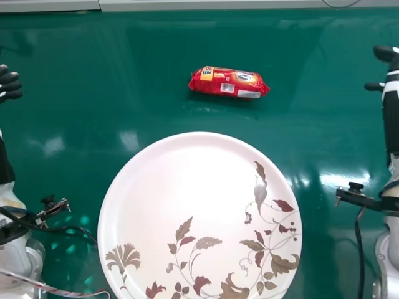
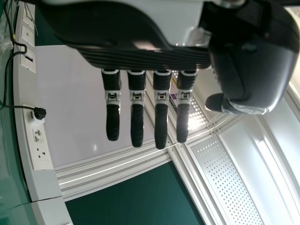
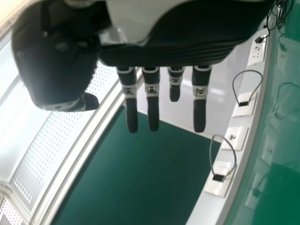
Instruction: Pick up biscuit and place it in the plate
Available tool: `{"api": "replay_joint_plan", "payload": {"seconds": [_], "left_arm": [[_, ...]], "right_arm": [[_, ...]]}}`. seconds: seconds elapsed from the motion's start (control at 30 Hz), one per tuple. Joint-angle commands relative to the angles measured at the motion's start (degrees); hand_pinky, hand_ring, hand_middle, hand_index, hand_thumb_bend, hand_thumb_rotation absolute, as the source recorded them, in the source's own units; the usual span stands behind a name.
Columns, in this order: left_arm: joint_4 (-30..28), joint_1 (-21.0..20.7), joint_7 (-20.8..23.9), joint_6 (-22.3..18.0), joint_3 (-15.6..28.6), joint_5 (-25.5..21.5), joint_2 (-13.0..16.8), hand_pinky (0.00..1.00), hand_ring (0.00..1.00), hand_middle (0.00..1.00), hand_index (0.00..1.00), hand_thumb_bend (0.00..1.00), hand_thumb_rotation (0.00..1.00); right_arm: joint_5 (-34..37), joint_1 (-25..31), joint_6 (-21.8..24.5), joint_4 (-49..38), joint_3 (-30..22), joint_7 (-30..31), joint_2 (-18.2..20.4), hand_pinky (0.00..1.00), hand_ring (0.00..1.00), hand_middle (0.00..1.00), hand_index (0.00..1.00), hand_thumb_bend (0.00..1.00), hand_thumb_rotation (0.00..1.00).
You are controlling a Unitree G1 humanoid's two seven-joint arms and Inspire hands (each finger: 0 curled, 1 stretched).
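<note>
Plate point(image 1: 168, 180) near; biscuit point(image 1: 229, 83) beyond, well apart from fingers point(image 1: 384, 53).

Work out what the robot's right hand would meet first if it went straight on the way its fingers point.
Probably the dark green panel ahead of the right hand in the right wrist view, though depth is unclear.

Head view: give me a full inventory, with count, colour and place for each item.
Biscuit packet: one, mostly red, beyond the plate.
Plate: one, white with brown and maroon plant pattern, near middle.
Table: one, glossy green, under both.
Ledge: one, pale, along the far edge.
Cords: black by the left arm and right arm, red-and-white at lower left.
Brackets: two, black, on left and right arms.
Left hand: one, black, left edge.
Right hand: one, black, right edge.
</note>
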Motion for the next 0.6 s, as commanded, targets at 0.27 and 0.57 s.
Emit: {"api": "replay_joint_plan", "payload": {"seconds": [0.27, 0.57], "left_arm": [[-0.16, 0.41, -0.21, 0.69, 0.48, 0.54, 0.51, 0.55, 0.62, 0.65, 0.68, 0.23, 0.60], [1.41, -0.17, -0.67, -0.94, 0.22, 0.31, 1.66, 0.53, 0.61, 0.65, 0.68, 0.27, 0.62]], "right_arm": [[-0.04, -2.29, 5.63, -2.30, -0.34, 7.29, -7.51, 0.71, 0.84, 0.89, 0.87, 0.61, 0.39], [-2.39, -8.00, 6.52, -1.24, 1.00, 11.04, -13.77, 0.63, 0.78, 0.86, 0.83, 0.57, 0.25]]}}
